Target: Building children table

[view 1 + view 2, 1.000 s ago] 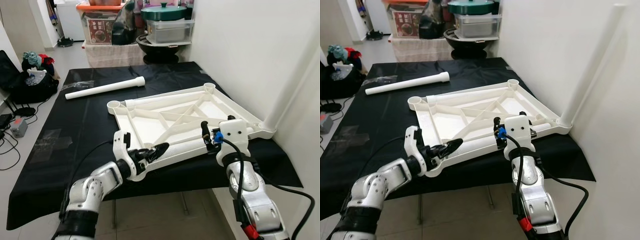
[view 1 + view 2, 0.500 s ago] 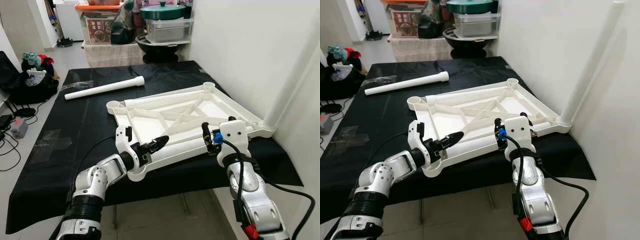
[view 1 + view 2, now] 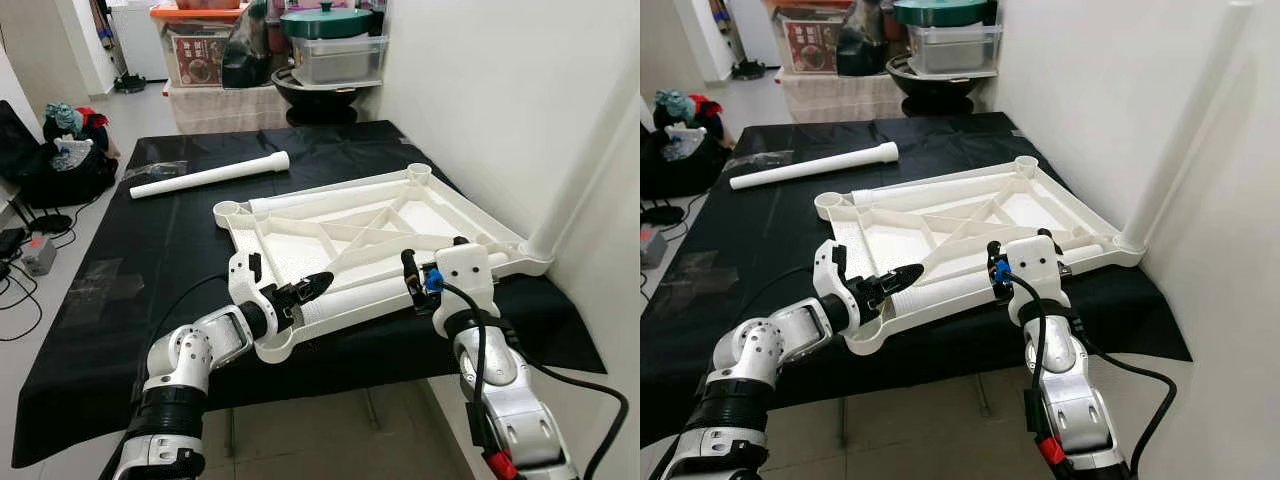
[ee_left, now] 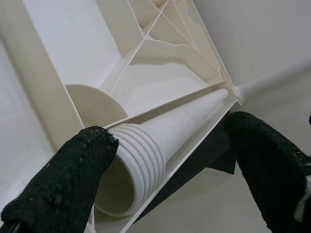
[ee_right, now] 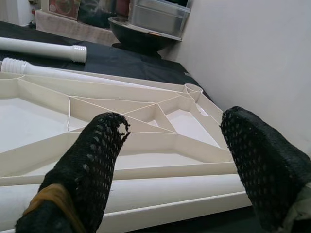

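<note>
Left eye view first: we're early in this build. The tabletop [image 3: 350, 235] lies upside down on the black cloth [image 3: 130, 290], one leg [image 3: 590, 170] already stands in the corner socket at about 3 o'clock, and a spare leg [image 3: 208, 176] lies loose at 11 o'clock. Another leg [image 3: 365, 295] lies along the near rim, so we reckon at least three legs are left to fit.

Right eye view: our left gripper [image 3: 898, 280] sits at 7 o'clock of the tabletop, our right gripper [image 3: 992, 275] at 5 o'clock, both at that near leg.

Left wrist view: jaws apart, one fingertip [image 4: 80, 160] touching the leg's ribbed end, which sits between the fingers, not clamped.

Right wrist view: jaws wide apart too, the leg just below the fingers [image 5: 92, 160], nothing gripped.
</note>
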### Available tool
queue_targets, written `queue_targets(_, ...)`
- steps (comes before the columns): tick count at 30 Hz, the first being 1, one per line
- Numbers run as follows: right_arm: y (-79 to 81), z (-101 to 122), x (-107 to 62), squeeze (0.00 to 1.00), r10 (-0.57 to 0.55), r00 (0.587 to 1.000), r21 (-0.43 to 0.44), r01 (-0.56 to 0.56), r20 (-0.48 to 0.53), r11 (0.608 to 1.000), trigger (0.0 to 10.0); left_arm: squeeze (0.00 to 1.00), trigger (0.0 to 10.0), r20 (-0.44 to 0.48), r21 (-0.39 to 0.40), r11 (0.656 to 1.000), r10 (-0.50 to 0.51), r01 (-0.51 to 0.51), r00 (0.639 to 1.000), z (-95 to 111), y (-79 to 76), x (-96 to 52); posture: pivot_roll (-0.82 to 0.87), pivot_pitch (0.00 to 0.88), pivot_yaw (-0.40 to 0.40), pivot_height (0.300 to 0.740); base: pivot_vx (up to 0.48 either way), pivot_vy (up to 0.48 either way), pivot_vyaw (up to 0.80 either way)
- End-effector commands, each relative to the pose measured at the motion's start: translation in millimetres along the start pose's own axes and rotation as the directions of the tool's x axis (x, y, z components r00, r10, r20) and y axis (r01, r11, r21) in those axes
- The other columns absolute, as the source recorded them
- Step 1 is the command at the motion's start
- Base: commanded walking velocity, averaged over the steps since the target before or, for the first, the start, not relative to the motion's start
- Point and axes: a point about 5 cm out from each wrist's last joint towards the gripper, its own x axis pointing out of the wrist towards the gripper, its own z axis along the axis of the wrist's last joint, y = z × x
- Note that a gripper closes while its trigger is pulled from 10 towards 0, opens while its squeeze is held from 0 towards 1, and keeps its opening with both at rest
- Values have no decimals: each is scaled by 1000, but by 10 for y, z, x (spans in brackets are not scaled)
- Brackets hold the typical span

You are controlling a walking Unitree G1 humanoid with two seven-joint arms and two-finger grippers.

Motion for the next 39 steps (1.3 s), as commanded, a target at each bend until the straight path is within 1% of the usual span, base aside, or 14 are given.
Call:
queue_targets(1, 11, -24, 10, 0, 3, 1000, -15, -4, -6, 1000, 10000, 0, 10000, -59, -28, 1000, 8, -9, 998, -128, 17, 22, -24, 0, -13, 740, 0, 0, 0)
queue_targets(2, 11, -24, 10, 0, 3, 1000, -15, -4, -6, 1000, 10000, 0, 10000, -59, -28, 1000, 8, -9, 998, -128, 17, 22, -24, 0, -13, 740, 0, 0, 0)
queue_targets(4, 22, -38, 9, 0, 5, 1000, -14, -5, -13, 1000, 10000, 0, 10000, -76, -17, 1000, -18, 17, 997, -130, -93, 30, -20, 0, -12, 740, 0, 0, 0)
queue_targets(6, 22, -38, 9, 0, 5, 1000, -14, -5, -13, 1000, 10000, 0, 10000, -76, -17, 1000, -18, 17, 997, -130, -93, 30, -20, 0, -12, 740, 0, 0, 0)
queue_targets(8, 28, -53, 10, 0, 6, 1000, -10, -7, -20, 1000, 10000, 0, 10000, -91, -10, 1000, -30, 29, 995, -138, -161, 15, -20, 0, -12, 740, 0, 0, 0)
queue_targets(14, 37, -69, 15, 0, 9, 1000, -3, -9, -29, 1000, 10000, 0, 10000, -105, -5, 1000, -27, 26, 994, -129, -211, 36, -17, 0, -10, 740, 0, 0, 0)
queue_targets(22, 33, -84, 16, 0, 7, 999, 0, -7, -35, 1000, 10000, 0, 10000, -100, -4, 1000, -2, 2, 995, -103, -186, 58, -19, 0, -8, 740, 0, 0, 0)
queue_targets(23, 29, -92, 11, 0, 6, 999, 0, -6, -37, 1000, 10000, 0, 10000, -89, -9, 1000, 14, -15, 996, -82, -151, 59, -22, 0, -7, 740, 0, 0, 0)
queue_targets(24, 29, -92, 11, 0, 6, 999, 0, -6, -37, 1000, 10000, 0, 10000, -89, -9, 1000, 14, -15, 996, -82, -151, 59, -22, 0, -7, 740, 0, 0, 0)
queue_targets(27, 41, -113, 11, 0, 5, 999, -2, -5, -47, 1000, 10000, 0, 10000, -74, -25, 998, 48, -50, 996, -25, -45, 106, -26, 0, -9, 740, 0, 0, 0)
queue_targets(29, 43, -115, 12, 0, 5, 999, -2, -5, -48, 1000, 10000, 0, 10000, -75, -27, 998, 51, -53, 996, -24, -34, 114, -26, 0, -9, 740, 0, 0, 0)
queue_targets(35, -35, -182, 10, 0, -51, 994, -9, 51, -93, 999, 10000, 0, 10000, -118, -30, 999, 17, -21, 993, -129, -61, 264, -45, 0, 3, 740, 0, 0, 0)
queue_targets(38, -48, -193, 8, 0, -61, 993, -9, 60, -99, 998, 10000, 0, 10000, -120, -34, 999, 8, -12, 993, -146, -67, 281, -48, 0, 6, 740, 0, 0, 0)
queue_targets(39, -61, -202, 7, 0, -69, 992, -10, 68, -105, 998, 10000, 0, 5294, -120, -41, 999, -5, 0, 993, -159, -77, 294, -48, 0, 6, 740, 0, 0, 0)
